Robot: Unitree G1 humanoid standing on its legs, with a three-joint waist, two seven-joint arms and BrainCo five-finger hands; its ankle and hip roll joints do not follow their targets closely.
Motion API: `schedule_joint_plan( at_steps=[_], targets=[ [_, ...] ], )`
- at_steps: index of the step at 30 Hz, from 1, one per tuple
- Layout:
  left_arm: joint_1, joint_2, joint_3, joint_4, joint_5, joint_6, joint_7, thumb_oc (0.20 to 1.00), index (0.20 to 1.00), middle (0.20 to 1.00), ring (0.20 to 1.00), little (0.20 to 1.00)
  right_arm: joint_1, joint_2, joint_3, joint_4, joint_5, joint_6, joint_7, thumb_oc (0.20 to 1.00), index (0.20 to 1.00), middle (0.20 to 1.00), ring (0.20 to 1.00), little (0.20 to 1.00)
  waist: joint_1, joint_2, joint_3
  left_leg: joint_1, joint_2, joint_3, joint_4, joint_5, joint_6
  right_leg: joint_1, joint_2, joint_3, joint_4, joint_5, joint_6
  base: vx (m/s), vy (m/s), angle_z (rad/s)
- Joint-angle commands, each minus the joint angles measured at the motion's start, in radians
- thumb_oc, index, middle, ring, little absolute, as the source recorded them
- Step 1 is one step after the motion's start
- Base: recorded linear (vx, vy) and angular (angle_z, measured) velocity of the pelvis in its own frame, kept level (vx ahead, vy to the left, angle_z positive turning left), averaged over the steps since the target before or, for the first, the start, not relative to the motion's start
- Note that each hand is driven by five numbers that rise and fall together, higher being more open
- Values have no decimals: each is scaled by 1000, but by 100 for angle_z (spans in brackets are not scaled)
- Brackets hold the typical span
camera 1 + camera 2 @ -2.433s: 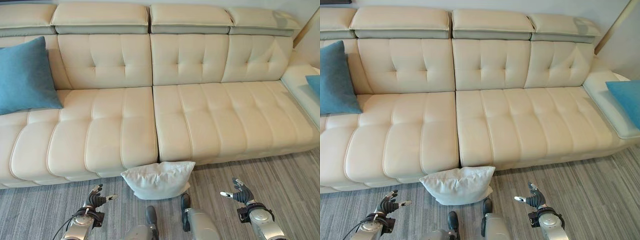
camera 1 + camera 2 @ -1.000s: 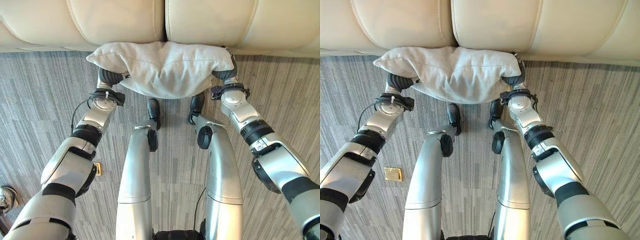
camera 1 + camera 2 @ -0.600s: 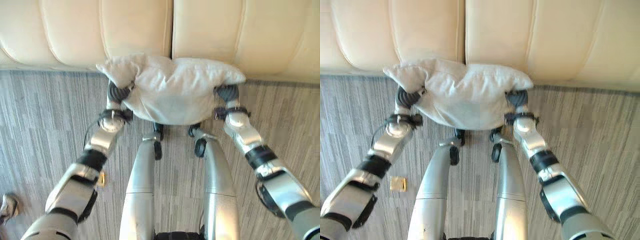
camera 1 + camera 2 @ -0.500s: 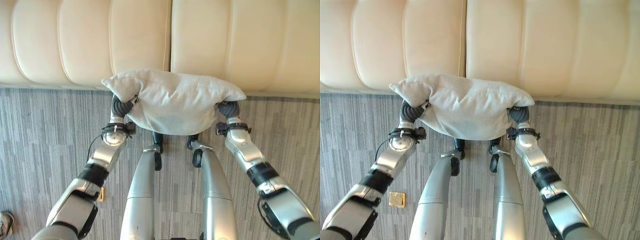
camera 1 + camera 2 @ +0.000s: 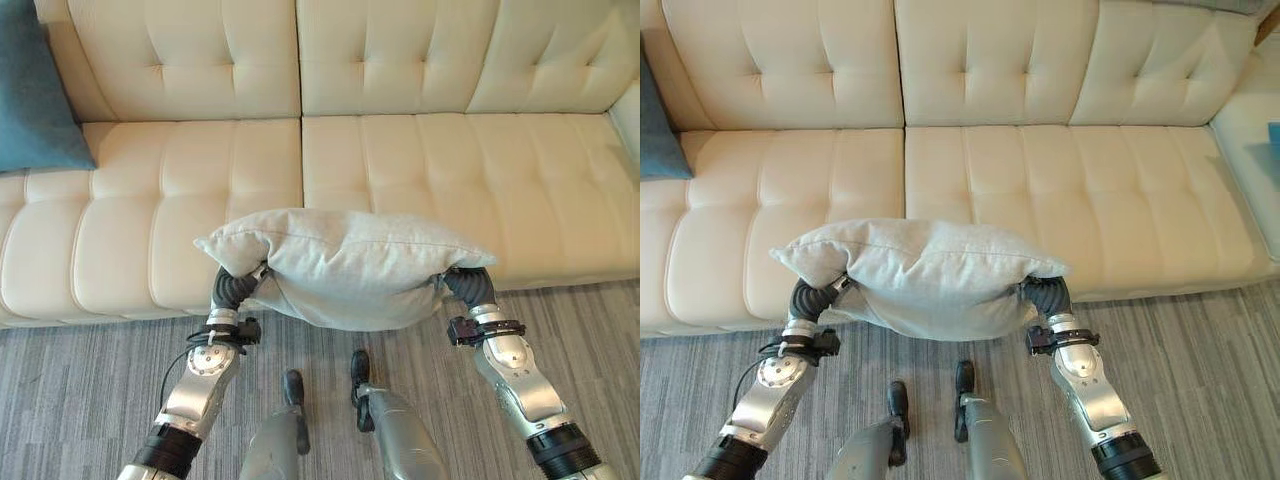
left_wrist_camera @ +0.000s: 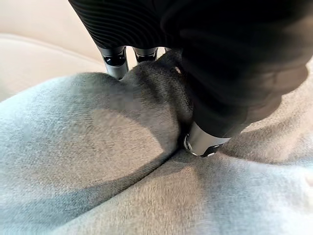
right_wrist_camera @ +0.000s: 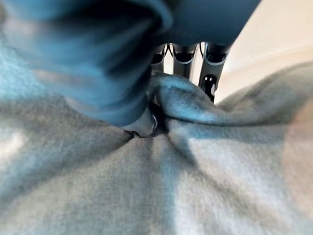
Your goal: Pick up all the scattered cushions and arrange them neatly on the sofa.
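A pale grey cushion (image 5: 345,265) hangs level in front of the cream sofa (image 5: 420,150), about at the height of the seat's front edge. My left hand (image 5: 232,290) grips its left end and my right hand (image 5: 468,288) its right end. In the left wrist view the fingers (image 6: 116,58) and thumb dig into the grey cloth (image 6: 98,161) and pinch a fold. The right wrist view shows the same: fingers (image 7: 183,54) curled round a bunched fold of the cushion (image 7: 220,171). A blue cushion (image 5: 35,90) leans against the sofa's back at the far left.
The sofa's two middle seats (image 5: 1060,190) lie bare behind the held cushion. The corner of another blue cushion (image 5: 1273,135) shows on the sofa's right wing. Grey striped carpet (image 5: 80,380) runs along the sofa's front.
The grey cushion lay on the floor against the sofa with both hands apart from it. Both hands have taken its ends and lifted it to seat height; the camera has tilted back up.
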Motion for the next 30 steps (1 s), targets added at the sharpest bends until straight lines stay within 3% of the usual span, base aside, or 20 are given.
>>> schedule_joint_plan(
  at_steps=[1,9,13,17,20,22,24,25,28,30],
  targets=[
    [12,2,-18,-126,41,-83,-60,200,200,200,200,200,2,14,39,-144,-6,-85,71,200,200,200,200,200,0,-3,-136,41,-4,0,41,-98,-49,105,-25,16,-43,-77,112,145,40,-5],
    [87,8,4,-161,46,-63,-70,200,200,200,200,200,7,23,44,-149,-2,-81,83,200,200,200,200,200,21,-10,-137,74,-11,25,57,-143,-11,125,-20,73,-14,-74,135,85,91,-17],
    [76,15,4,-165,56,-51,-75,200,200,200,200,200,9,30,33,-156,-4,-80,84,200,200,200,200,200,30,-10,-114,52,-25,-2,84,-148,18,55,-25,90,155,-41,164,19,120,-17],
    [61,17,5,-159,62,-51,-67,200,200,200,200,200,6,54,41,-159,3,-85,82,200,200,200,200,200,35,1,-77,98,-42,-12,56,-165,44,-37,-35,75,291,-44,162,53,88,-9],
    [48,11,12,-160,55,-61,-46,200,200,200,200,200,-40,54,70,-146,13,-88,79,200,200,200,200,200,39,-3,-49,107,-60,-13,40,-184,47,-113,-35,34,176,-43,150,85,14,-17],
    [48,5,23,-160,53,-65,-44,200,200,200,200,200,-61,53,84,-141,23,-89,87,200,200,200,200,200,33,-11,-37,117,-77,-17,33,-197,45,-170,-32,14,34,8,161,198,-66,-14],
    [42,1,24,-152,53,-69,-48,200,200,200,200,200,-64,51,83,-132,25,-88,88,200,200,200,200,200,25,-6,-38,120,-76,-25,28,-202,40,-179,-23,17,-39,31,172,239,-92,-12],
    [21,-10,21,-135,65,-71,-47,200,200,200,200,200,-58,43,73,-125,5,-87,86,200,200,200,200,200,7,0,-33,133,-81,-46,21,-215,31,-220,-14,68,-87,53,186,303,-125,12],
    [3,-22,3,-138,63,-81,-76,200,200,200,200,200,-12,26,42,-138,22,-87,104,200,200,200,200,200,-9,3,-53,176,-103,-83,29,-257,4,-186,-26,114,-87,81,163,403,-156,49],
    [4,-30,-6,-139,59,-78,-91,200,200,200,200,200,27,6,15,-133,30,-84,112,200,200,200,200,200,-35,25,-65,188,-79,-94,105,-237,-34,-168,-19,100,-50,72,140,420,-225,105]
  ],
)
